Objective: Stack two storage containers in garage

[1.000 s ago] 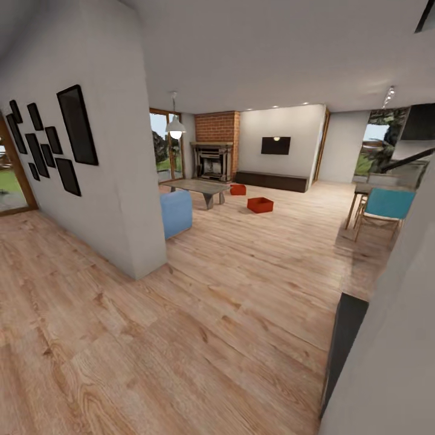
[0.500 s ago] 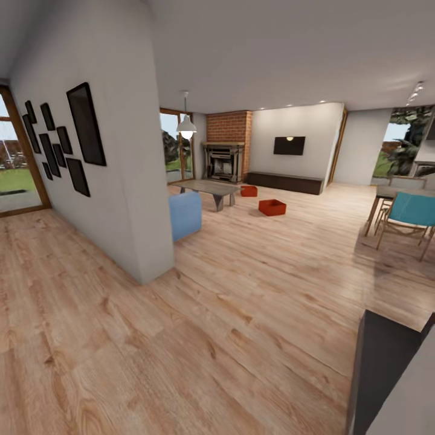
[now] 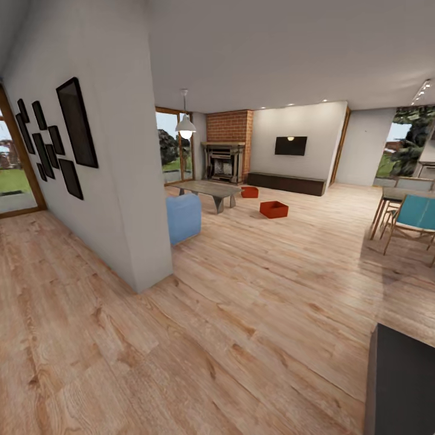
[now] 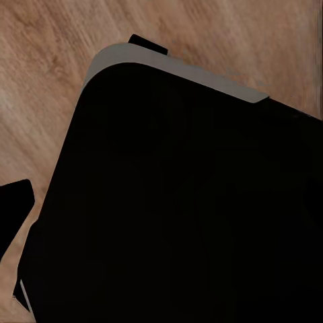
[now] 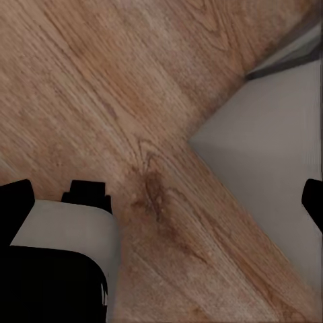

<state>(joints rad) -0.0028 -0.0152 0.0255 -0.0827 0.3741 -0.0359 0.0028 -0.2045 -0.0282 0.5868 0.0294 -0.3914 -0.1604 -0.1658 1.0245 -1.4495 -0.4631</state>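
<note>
The head view looks down a long stretch of wood-plank flooring into the living room. The two containers sit on that flooring far ahead, near the brick fireplace. The nearer container stands out in the open, on the viewer's side of the fireplace and off toward the low dark cabinet. The farther container lies closer to the fireplace, just beside the end of the glass table. The two are apart, not touching, both upright with open tops.

A blue seat stands on the viewer's side of the table, against the end of a white wall that carries a cluster of dark frames. A pendant lamp hangs above the table, and a dark screen is mounted above the cabinet. Well away from the fireplace, at the right edge of the head view, a teal chair stands at a wooden table.

The left wrist view shows a large black body with a grey rim over the planks; the right wrist view shows planks, a grey-white wall base and a pale rounded part. Neither gripper's opening can be told from these pictures.
</note>
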